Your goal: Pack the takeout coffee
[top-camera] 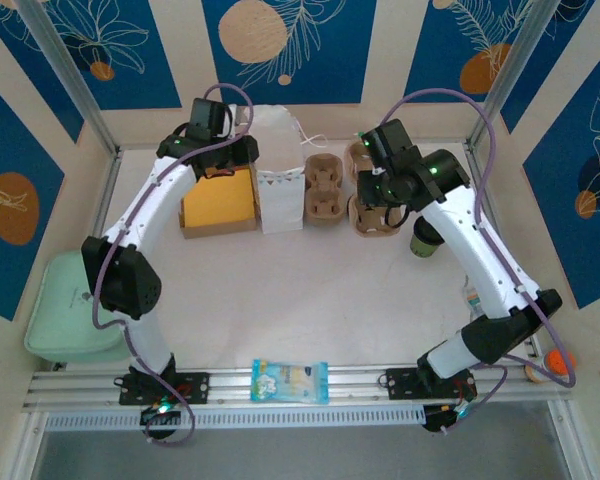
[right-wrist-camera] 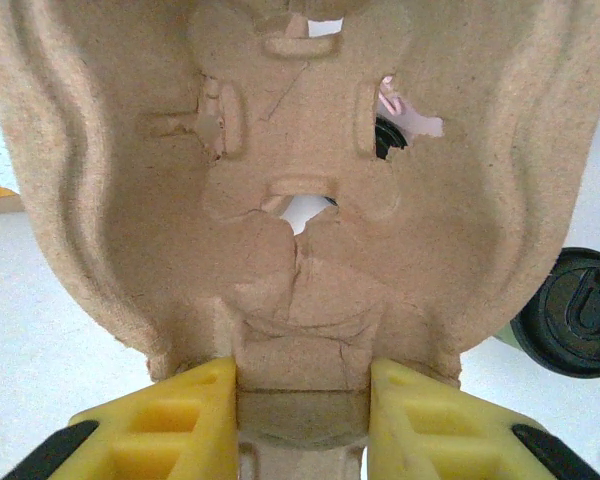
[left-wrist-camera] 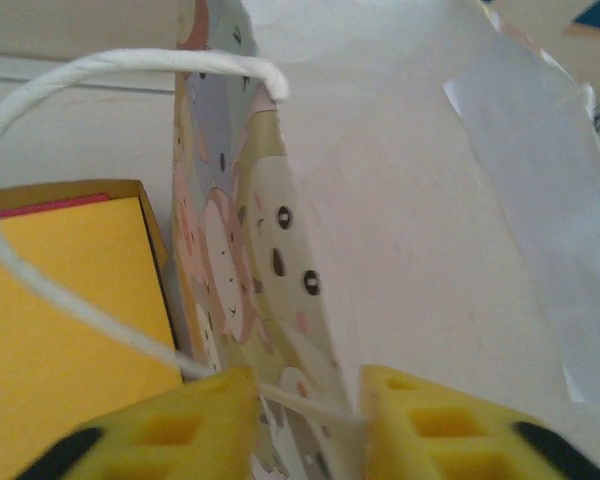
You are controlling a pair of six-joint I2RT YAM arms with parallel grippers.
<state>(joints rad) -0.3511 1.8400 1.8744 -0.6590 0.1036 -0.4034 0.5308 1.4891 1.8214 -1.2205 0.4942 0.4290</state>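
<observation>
Right wrist view: a cardboard cup carrier (right-wrist-camera: 300, 200) is clamped by the right fingers (right-wrist-camera: 210, 395). The takeout coffee (top-camera: 425, 242) is stood beside it, toward the right edge of the counter (top-camera: 280, 290). A paper bag (left-wrist-camera: 430, 200) is straddled by the left fingers (left-wrist-camera: 225, 405); whether it is gripped cannot be told.

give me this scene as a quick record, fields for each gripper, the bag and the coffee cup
left gripper: fingers either side of the edge and handle cord of the paper bag
right gripper: shut on the pulp cup carrier
coffee cup: on the table beside that carrier, black lid on
bag position: upright beside the yellow box
</observation>
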